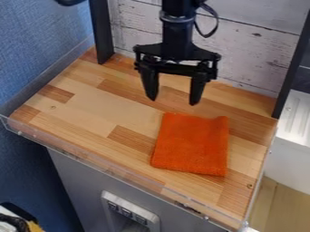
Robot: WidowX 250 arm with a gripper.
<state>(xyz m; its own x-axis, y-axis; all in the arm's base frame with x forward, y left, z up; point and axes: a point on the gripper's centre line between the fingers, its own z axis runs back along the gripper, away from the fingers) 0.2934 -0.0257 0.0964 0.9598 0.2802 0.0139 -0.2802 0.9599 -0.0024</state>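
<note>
Orange cloth lies flat on the desk, right of centre in view, probably light, soft, floppy, not slippery or fragile; best grip is likely a pinch at the raised, wavy top edge or its top-right corner. Pincer is released, prongs spread with nothing between, hanging just beyond that edge. Widest stretch of desk for moving is on the view's left; clear lip runs along the front, dark posts and plank wall limit the back.
</note>
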